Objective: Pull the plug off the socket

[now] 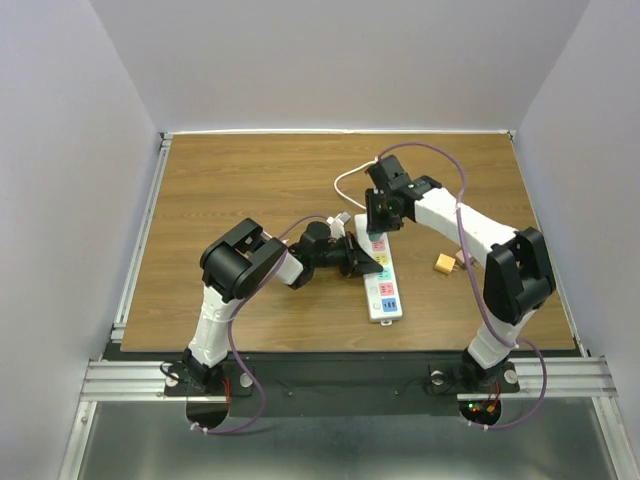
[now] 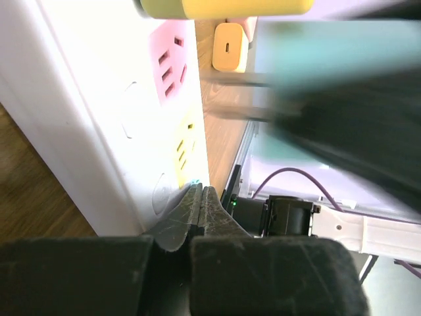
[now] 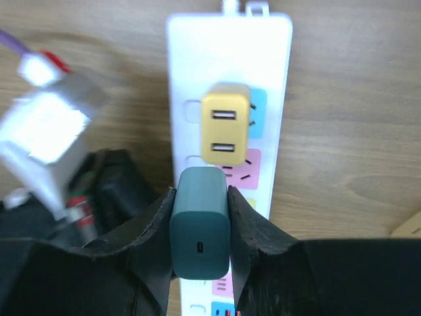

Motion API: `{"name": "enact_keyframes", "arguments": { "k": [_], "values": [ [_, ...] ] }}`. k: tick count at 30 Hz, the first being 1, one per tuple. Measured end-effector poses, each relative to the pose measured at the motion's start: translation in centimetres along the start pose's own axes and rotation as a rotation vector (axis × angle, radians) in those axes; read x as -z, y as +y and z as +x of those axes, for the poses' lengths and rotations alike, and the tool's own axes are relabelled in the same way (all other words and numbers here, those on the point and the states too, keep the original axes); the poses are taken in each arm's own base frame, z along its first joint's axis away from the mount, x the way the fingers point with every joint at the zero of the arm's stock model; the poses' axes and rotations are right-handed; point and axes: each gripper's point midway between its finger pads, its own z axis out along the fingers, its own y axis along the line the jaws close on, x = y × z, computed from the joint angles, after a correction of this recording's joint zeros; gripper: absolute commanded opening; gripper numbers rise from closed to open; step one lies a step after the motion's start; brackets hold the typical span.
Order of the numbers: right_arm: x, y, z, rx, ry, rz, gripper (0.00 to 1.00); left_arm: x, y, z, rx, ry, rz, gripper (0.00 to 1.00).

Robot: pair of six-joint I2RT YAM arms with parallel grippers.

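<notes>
Green plug (image 3: pixel 200 227) gripped by right hand (image 3: pixel 200 197); prongs (image 2: pixel 233 79) seen exposed over socket (image 3: pixel 276 66), laid at worktop (image 1: pixel 250 180) centre. Yellow plug (image 3: pixel 224 131) seated at 12 o'clock. Left hand (image 2: pixel 199 204) clenched empty at socket's 9 o'clock edge. Extraction judged underway; straight lift needed next, socket braced.

The setting is shown to be a robotics lab test cell. A wood-grain counter (image 1: pixel 250 190) is enclosed on its left, far and right sides by plain pale walls (image 1: pixel 330 70). Aluminium rails (image 1: pixel 138 230) are fitted along the counter's left edge and across its near edge, where a left arm (image 1: pixel 240 262) and a right arm (image 1: pixel 517 275) are bolted side by side. Purple cables (image 1: pixel 440 148) are run along both arms, and small status lights (image 1: pixel 478 408) are lit below the counter's near right corner.
</notes>
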Motion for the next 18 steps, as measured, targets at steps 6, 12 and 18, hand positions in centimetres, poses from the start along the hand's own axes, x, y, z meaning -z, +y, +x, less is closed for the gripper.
{"name": "enact_keyframes", "arguments": {
  "k": [6,12,18],
  "values": [
    [5.0,2.0,-5.0,-0.014,-0.133,-0.070,0.00,-0.1,0.0,-0.5,0.003,-0.007,0.008,0.00],
    [7.2,-0.1,-5.4,-0.031,-0.178,0.016,0.01,0.0,0.0,-0.8,0.004,-0.014,0.009,0.00],
    [7.9,-6.7,-5.8,-0.173,-0.215,0.186,0.00,0.0,0.0,-0.8,0.002,-0.014,0.011,0.00]
  ]
}}
